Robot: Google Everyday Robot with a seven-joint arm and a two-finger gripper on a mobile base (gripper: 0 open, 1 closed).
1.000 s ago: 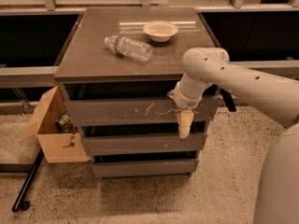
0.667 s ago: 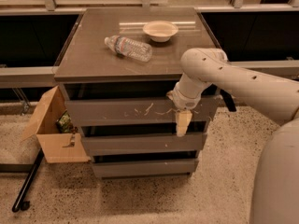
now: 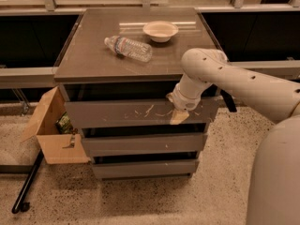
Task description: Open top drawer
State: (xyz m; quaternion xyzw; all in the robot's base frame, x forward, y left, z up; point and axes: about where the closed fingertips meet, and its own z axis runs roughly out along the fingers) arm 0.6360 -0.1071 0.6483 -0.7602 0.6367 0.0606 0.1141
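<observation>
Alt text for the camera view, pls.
Robot gripper at the top drawer front, right of middle. A bottle on its side and a bowl sit on the cabinet top; cardboard box on the floor at left.

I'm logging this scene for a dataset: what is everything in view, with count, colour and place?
top drawer: one, grey-brown, white scratches, uppermost in the cabinet
lower drawers: two, grey, beneath it
bottle: one, clear plastic, lying on the cabinet top
bowl: one, cream, on the cabinet top, behind the bottle
cardboard box: one, brown, floor left of the cabinet
pole: one, black, floor at lower left
arm: one, white, reaching from the right
gripper: one, white, tan tip, at the top drawer's front, right of middle
</observation>
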